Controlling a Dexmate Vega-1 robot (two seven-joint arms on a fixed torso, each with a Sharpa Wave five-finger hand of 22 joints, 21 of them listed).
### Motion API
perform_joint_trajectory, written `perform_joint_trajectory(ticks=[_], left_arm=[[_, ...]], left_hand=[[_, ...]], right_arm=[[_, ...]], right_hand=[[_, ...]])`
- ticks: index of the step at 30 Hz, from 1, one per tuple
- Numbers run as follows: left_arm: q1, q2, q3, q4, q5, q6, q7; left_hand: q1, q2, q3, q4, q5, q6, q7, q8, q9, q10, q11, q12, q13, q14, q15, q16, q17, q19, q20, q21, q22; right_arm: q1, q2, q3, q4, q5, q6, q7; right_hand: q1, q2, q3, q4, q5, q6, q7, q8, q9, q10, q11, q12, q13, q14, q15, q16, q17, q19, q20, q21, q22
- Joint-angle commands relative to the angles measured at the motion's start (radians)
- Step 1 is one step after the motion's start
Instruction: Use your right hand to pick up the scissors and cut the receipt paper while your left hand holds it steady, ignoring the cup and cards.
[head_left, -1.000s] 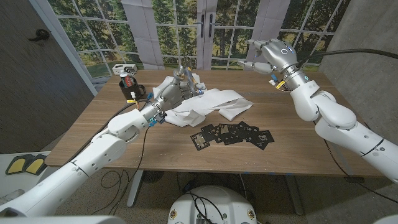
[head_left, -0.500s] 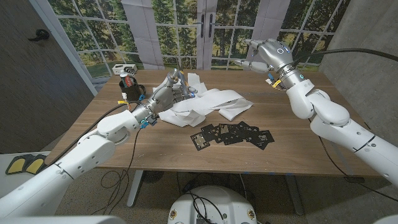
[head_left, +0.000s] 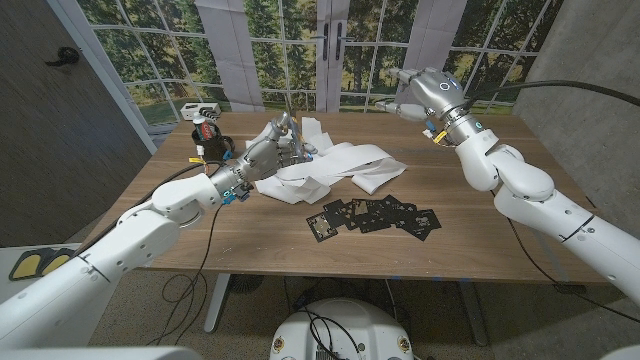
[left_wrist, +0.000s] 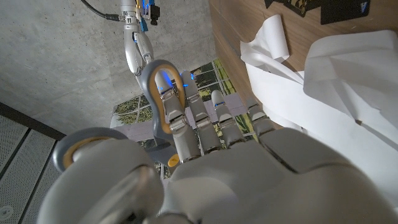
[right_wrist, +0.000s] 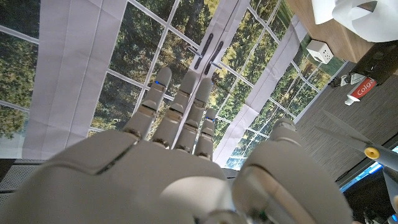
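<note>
Grey and white, the right hand (head_left: 428, 92) is hovering high over the far right of the wooden table (head_left: 300, 245). Its fingers are stretching out straight and slightly apart, enclosing nothing; the right wrist view (right_wrist: 180, 155) is showing the same spread against the window panes.

The scissors (head_left: 291, 128) are lying well apart from this hand, across the table in the left hand (head_left: 268, 155). That hand is curling its fingers on the handles and is hovering above the heap of white receipt paper (head_left: 350, 160), with the blades pointing up and away from the robot. In the left wrist view the left hand (left_wrist: 249, 180) is reaching along one grey handle loop with an orange lining (left_wrist: 158, 93), and the paper (left_wrist: 348, 81) is spreading just beside the fingers. In the right wrist view a thin grey blade with a yellow pivot (right_wrist: 348, 132) is showing at the picture's edge.

Near the paper, on the robot's side, black cards (head_left: 375, 215) are lying in an overlapping row. To the left of the left hand a black cup (head_left: 216, 150) is standing.

A red label (right_wrist: 360, 87) in the right wrist view is reading "Colge" in white letters, the rest being cut off.
</note>
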Motion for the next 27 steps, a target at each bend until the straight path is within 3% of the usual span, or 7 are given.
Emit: perform_joint_trajectory(ticks=[1, 2, 4, 13, 15, 19, 27], left_arm=[[-0.038, 0.012, 0.031, -0.001, -0.015, 0.057, -0.041], [-0.038, 0.013, 0.03, -0.002, -0.018, 0.061, -0.039], [-0.037, 0.014, 0.03, -0.004, -0.021, 0.063, -0.037], [-0.019, 0.045, 0.01, -0.019, -0.024, 0.077, -0.026], [-0.015, 0.052, 0.004, -0.023, -0.029, 0.081, -0.026], [-0.004, 0.068, -0.008, -0.034, -0.037, 0.088, -0.024], [0.007, 0.082, -0.02, -0.051, -0.051, 0.103, -0.021]], left_hand=[[0.003, 0.006, 0.002, 0.001, 0.01, -0.06, 0.058, -0.001, 0.003, 0.002, -0.006, -0.003, 0.001, 0.004, -0.002, -0.001, 0.002, 0.002, 0.008, 0.0, 0.001], [0.003, 0.006, 0.002, 0.001, 0.01, -0.06, 0.059, -0.001, 0.003, 0.002, -0.006, -0.002, 0.001, 0.004, -0.002, -0.001, 0.002, 0.002, 0.008, 0.0, 0.001], [0.005, 0.006, 0.002, 0.0, 0.011, -0.059, 0.058, 0.0, 0.002, 0.002, -0.007, -0.002, 0.001, 0.003, -0.002, -0.002, 0.002, 0.002, 0.008, -0.001, 0.001], [0.009, 0.008, 0.003, 0.0, 0.014, -0.061, 0.058, 0.0, 0.003, 0.002, -0.005, -0.001, 0.0, 0.003, -0.002, -0.004, 0.002, 0.002, 0.008, -0.001, 0.001], [0.009, 0.008, 0.003, 0.0, 0.015, -0.061, 0.058, 0.0, 0.003, 0.003, -0.006, -0.001, 0.0, 0.003, -0.001, -0.004, 0.002, 0.002, 0.008, -0.001, 0.001], [0.01, 0.008, 0.003, 0.0, 0.016, -0.063, 0.058, 0.0, 0.003, 0.002, -0.005, -0.001, -0.002, 0.003, -0.001, -0.005, 0.002, 0.002, 0.008, -0.002, 0.001], [0.011, 0.009, 0.003, 0.001, 0.019, -0.063, 0.059, 0.0, 0.002, 0.002, -0.006, 0.001, 0.0, 0.002, -0.001, -0.007, 0.001, 0.001, 0.008, -0.002, 0.0]], right_arm=[[0.017, 0.003, -0.034, 0.032, -0.03, -0.003, -0.01], [0.02, 0.003, -0.038, 0.036, -0.037, -0.002, -0.014], [0.025, 0.006, -0.042, 0.043, -0.038, 0.003, -0.021], [0.055, 0.018, -0.07, 0.072, -0.055, 0.023, -0.029], [0.058, 0.024, -0.08, 0.072, -0.077, 0.009, -0.028], [0.062, 0.033, -0.093, 0.082, -0.08, 0.012, -0.032], [0.075, 0.047, -0.109, 0.111, -0.058, 0.043, -0.045]], right_hand=[[0.018, 0.004, 0.004, -0.013, 0.004, -0.012, -0.001, 0.007, 0.0, -0.038, -0.003, -0.037, -0.017, -0.018, -0.113, 0.003, -0.021, -0.01, 0.0, -0.011, 0.002], [0.024, 0.006, 0.007, -0.017, 0.004, -0.012, 0.0, 0.01, -0.001, -0.072, 0.003, -0.062, -0.026, -0.029, -0.114, 0.003, -0.031, -0.012, -0.001, -0.015, 0.002], [0.032, 0.008, 0.01, -0.023, 0.004, -0.022, -0.002, 0.01, -0.001, -0.107, -0.014, -0.096, -0.041, -0.043, -0.11, 0.007, -0.044, -0.023, 0.003, -0.024, 0.002], [0.056, -0.01, 0.012, -0.044, 0.003, -0.056, -0.001, 0.006, -0.002, -0.137, -0.017, -0.154, -0.075, -0.132, -0.103, -0.003, -0.074, -0.051, 0.016, -0.048, 0.002], [0.106, -0.019, 0.022, -0.07, 0.01, -0.059, -0.009, 0.011, -0.005, -0.152, -0.063, -0.19, -0.095, -0.154, -0.114, 0.004, -0.097, -0.057, 0.012, -0.059, 0.001], [0.167, -0.031, 0.033, -0.088, 0.019, -0.043, -0.029, 0.022, -0.007, -0.132, -0.091, -0.221, -0.121, -0.205, -0.117, 0.004, -0.129, -0.07, 0.012, -0.076, 0.0], [0.238, -0.027, 0.049, -0.092, 0.026, -0.024, -0.042, 0.032, -0.009, -0.117, -0.108, -0.257, -0.149, -0.23, -0.123, 0.011, -0.156, -0.07, -0.01, -0.089, -0.001]])
